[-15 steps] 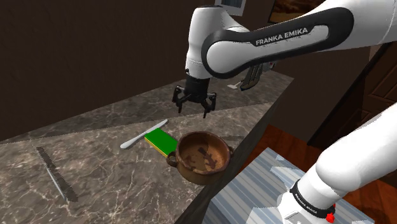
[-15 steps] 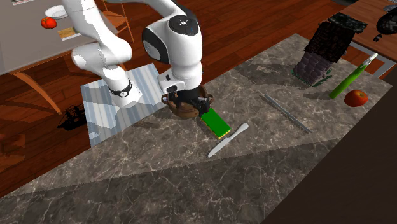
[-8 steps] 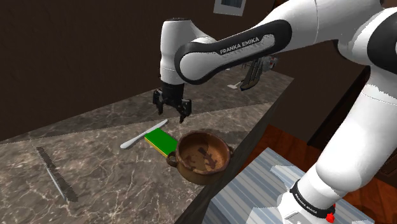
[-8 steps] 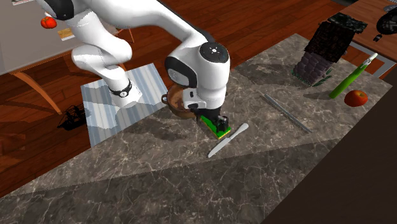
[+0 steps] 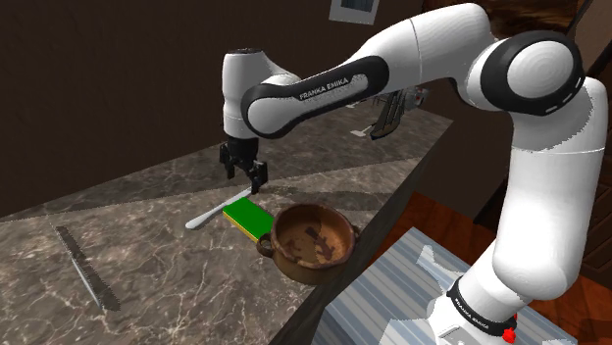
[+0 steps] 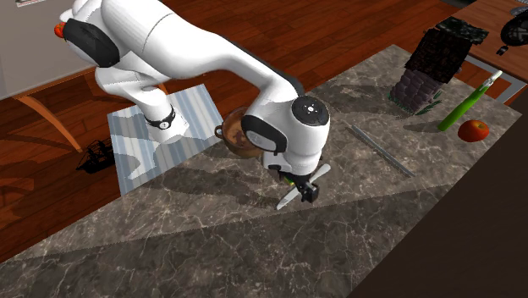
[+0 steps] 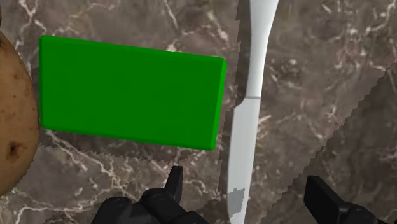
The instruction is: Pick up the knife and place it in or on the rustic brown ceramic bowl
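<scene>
Now, in the shoulder view, you see the gripper (image 5: 243,178) hanging low over the tabletop (image 5: 147,265), pointing down above the knife (image 5: 216,210). The knife lies flat on the tabletop, just beside a green block (image 5: 249,218). The block sits between the knife and the brown bowl (image 5: 306,272), which stands near the tabletop's edge. A long toothed strip (image 5: 86,267) lies well apart, toward this view's left.

In the second exterior view, the gripper (image 6: 303,188) sits over the knife's middle, and the knife (image 6: 322,173) pokes out on either side of it. Part of the bowl (image 6: 230,135) shows behind the arm (image 6: 211,59). An apple (image 6: 474,129) rests far off at this view's right.

In the wrist view, the fingers (image 7: 173,181) stand apart. The knife (image 7: 248,114) runs between them and touches neither. The block (image 7: 130,92) lies alongside the knife, close but apart from it, and the bowl's side (image 7: 13,127) curves in just beyond the block.
</scene>
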Available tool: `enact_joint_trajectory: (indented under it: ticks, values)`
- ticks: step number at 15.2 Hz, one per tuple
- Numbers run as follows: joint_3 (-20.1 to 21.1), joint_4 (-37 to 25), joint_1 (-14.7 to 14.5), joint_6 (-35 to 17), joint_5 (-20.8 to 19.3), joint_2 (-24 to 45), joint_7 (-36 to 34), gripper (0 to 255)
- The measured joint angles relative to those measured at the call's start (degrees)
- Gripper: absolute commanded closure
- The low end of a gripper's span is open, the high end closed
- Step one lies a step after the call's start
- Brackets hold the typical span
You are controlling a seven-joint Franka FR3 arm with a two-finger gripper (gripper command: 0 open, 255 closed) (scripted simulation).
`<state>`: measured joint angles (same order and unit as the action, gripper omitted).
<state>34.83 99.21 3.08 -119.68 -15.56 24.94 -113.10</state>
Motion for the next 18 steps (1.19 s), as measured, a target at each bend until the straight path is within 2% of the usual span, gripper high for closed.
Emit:
enact_joint_trajectory:
  ticks: [5,12,13,18]
  values:
    - [-0.9,0.5,-0.8,-2.5,-1.5,2.3,-1.1,0]
    - [-1.0,0.8,-0.8,-3.0,-1.7,2.6,-1.3,0]
    - [-1.0,0.8,-0.8,-3.0,-1.7,2.6,-1.3,255]
    - [-1.0,0.7,-0.8,-3.0,-1.7,2.5,-1.2,255]
